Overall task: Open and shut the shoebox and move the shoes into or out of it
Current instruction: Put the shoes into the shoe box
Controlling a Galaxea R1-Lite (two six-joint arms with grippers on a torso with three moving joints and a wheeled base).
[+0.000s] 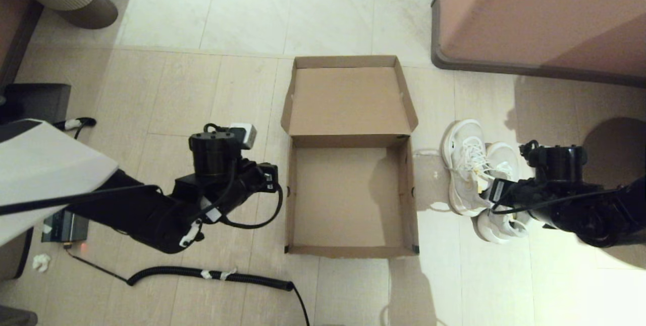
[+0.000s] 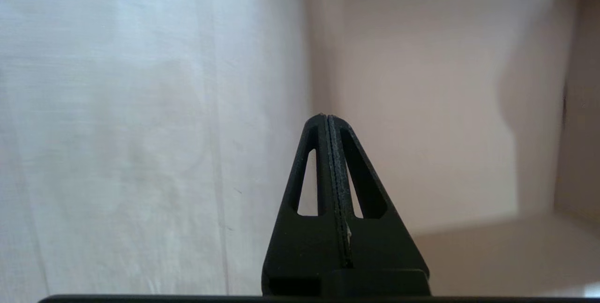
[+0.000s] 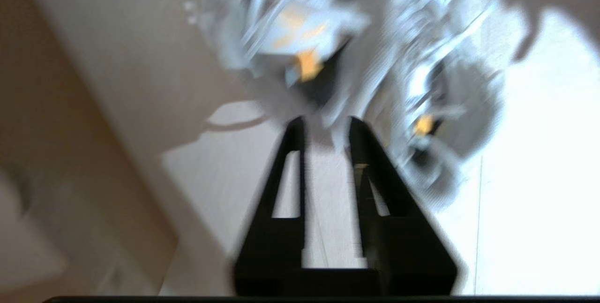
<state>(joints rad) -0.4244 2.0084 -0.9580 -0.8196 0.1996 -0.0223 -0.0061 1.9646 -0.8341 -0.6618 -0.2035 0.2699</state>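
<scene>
The right gripper point(image 3: 326, 127) hangs just over the heel end of the pair of white lace-up sneakers with thick pale soles point(image 1: 479, 179), its two black fingers point(image 3: 293, 153) parted by a narrow gap and holding nothing; in the right wrist view the blurred shoes point(image 3: 328, 35) lie just beyond the fingertips, orange-yellow patches showing inside their openings. The sneakers stand side by side on the pale tiled floor point(image 1: 166, 94), just beside the right wall of the plain brown cardboard shoebox point(image 1: 348, 200), outside it. The box sits on the floor between the two arms with its hinged lid point(image 1: 348, 99) flung back flat on the far side, and its inside is bare cardboard. The left gripper point(image 2: 332, 124) is pressed fully together, the fingers meeting along one line and gripping nothing; its arm point(image 1: 217, 184) hovers near the left wall of the box. A black coiled cable point(image 1: 212, 274) runs across the floor on the near side of that arm. A large pinkish-brown furniture block point(image 1: 545, 13) stands beyond the shoes, well apart from them.
</scene>
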